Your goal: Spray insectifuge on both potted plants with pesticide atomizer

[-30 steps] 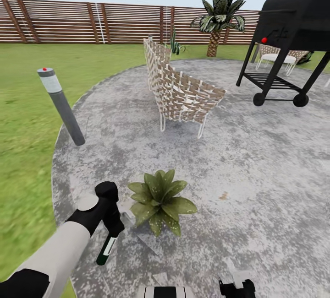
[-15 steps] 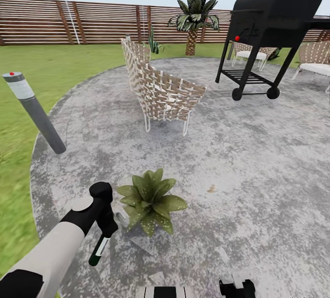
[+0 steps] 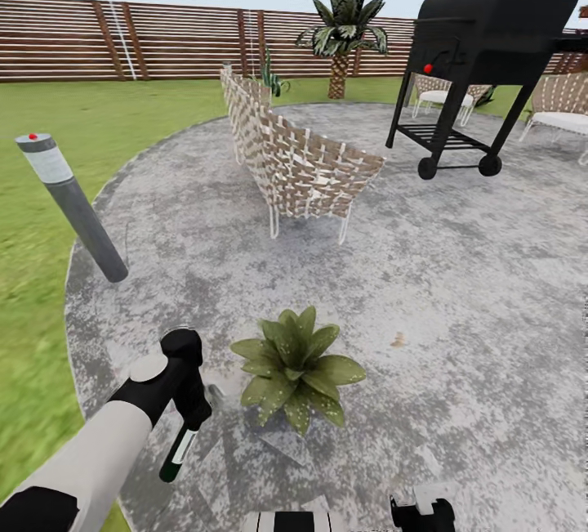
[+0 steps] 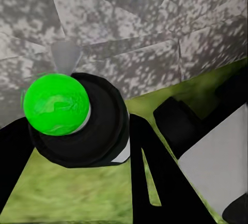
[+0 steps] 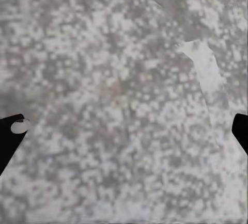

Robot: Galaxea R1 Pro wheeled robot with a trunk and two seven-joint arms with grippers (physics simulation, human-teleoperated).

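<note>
Since the earlier head picture the camera has shifted; the left gripper [image 3: 193, 411] still pinches the pesticide atomizer [image 3: 178, 453] beside the potted plant [image 3: 296, 368] on the patio [image 3: 457, 287]. Left wrist: fingers clamp the bottle [image 4: 77, 118]. Right wrist: fingertips [image 5: 11, 133] spread wide over stone.

Round mottled grey stone patio [image 3: 457, 287] underfoot, green lawn [image 3: 49, 131] spreading out toward nine o'clock. Brown slatted fence [image 3: 163, 38] runs across the back under a pale, even sky. Woven lounge chair [image 3: 298, 160] sits at twelve o'clock, black wheeled barbecue grill [image 3: 482, 50] at two. Palm tree [image 3: 343, 25] stands by the fence, a tilted grey bollard light [image 3: 72, 205] at ten o'clock.
</note>
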